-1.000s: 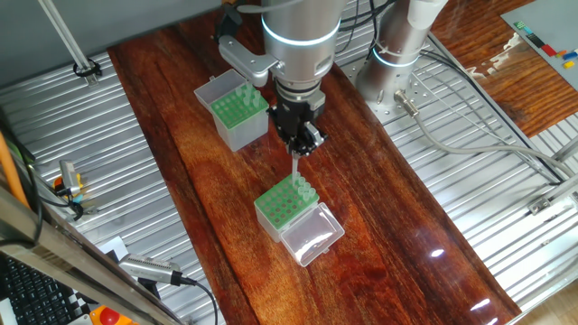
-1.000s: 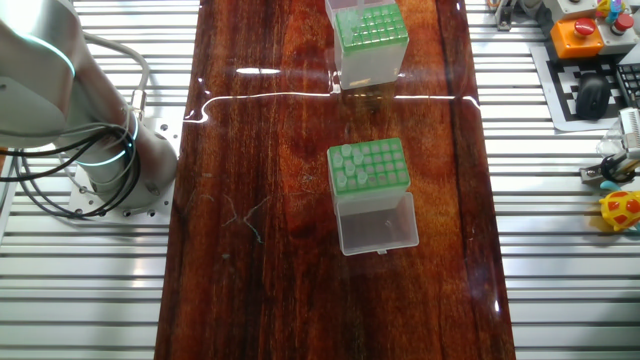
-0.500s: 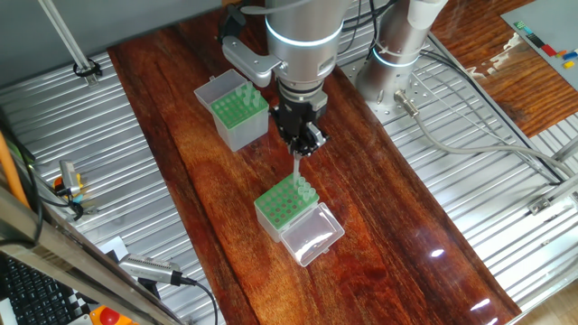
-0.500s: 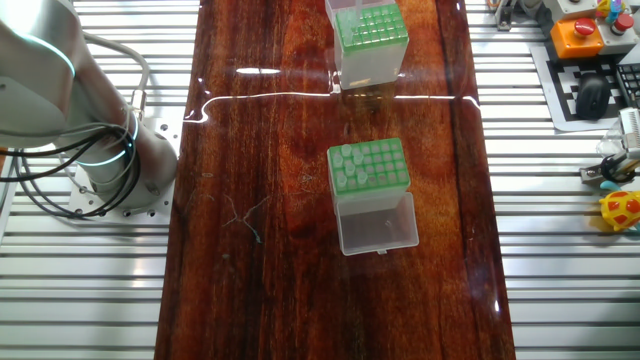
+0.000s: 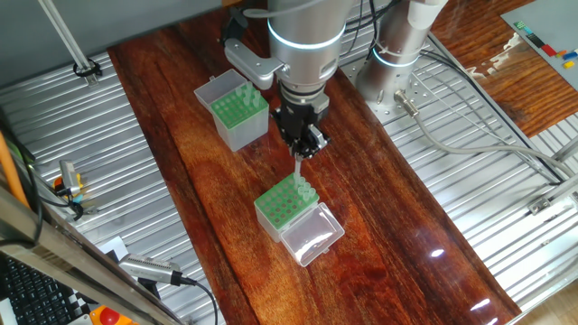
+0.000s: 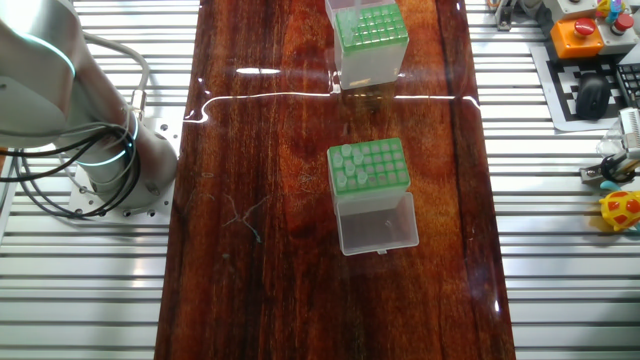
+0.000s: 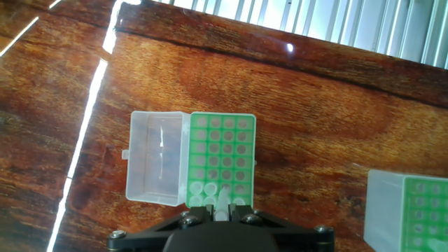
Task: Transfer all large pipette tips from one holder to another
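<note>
My gripper (image 5: 303, 144) is shut on a large pipette tip (image 5: 298, 168) that hangs point down just above the shorter holder (image 5: 287, 204), whose clear lid (image 5: 312, 236) lies open. In the hand view the pale tip (image 7: 222, 204) stands between the black fingers (image 7: 199, 213) over the near rows of that green plate (image 7: 220, 157). Several tips (image 6: 352, 168) sit in the plate's near rows. The taller grey-sided holder (image 5: 235, 110) stands left of the gripper in one fixed view; in the other fixed view it (image 6: 368, 40) is at the top.
The wooden tabletop (image 5: 379, 226) is flanked by ribbed metal surfaces (image 5: 126, 181). The arm's base (image 6: 110, 160) with cables stands at one side. Controllers and small coloured objects (image 6: 620, 190) lie off the table edge.
The gripper with the tip has shifted very slightly; both holders stay where they were.
</note>
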Action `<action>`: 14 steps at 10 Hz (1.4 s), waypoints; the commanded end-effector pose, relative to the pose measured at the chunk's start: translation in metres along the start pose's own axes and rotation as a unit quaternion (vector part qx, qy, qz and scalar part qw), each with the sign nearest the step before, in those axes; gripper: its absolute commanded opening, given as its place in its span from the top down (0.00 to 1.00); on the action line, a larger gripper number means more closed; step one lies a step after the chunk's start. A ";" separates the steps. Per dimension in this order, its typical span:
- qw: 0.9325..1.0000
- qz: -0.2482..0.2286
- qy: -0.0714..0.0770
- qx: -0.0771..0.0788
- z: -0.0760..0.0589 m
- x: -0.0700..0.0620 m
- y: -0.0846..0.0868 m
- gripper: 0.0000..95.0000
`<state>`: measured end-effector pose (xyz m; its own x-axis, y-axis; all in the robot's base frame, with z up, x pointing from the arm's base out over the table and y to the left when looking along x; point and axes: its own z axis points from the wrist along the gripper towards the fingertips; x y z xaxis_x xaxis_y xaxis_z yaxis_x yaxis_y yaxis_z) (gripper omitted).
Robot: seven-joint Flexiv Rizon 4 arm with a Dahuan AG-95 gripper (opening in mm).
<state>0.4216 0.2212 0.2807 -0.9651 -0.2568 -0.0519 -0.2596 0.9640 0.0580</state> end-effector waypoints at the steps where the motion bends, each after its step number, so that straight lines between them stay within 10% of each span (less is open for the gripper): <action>1: 1.000 -0.001 0.000 -0.001 0.000 0.001 0.000 1.00; 12: 1.000 -0.010 0.007 0.010 0.032 0.003 -0.003 1.00; 14: 1.000 -0.014 0.005 0.011 0.034 0.003 -0.003 0.60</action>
<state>0.4212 0.2216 0.2457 -0.9571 -0.2865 -0.0425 -0.2880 0.9570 0.0352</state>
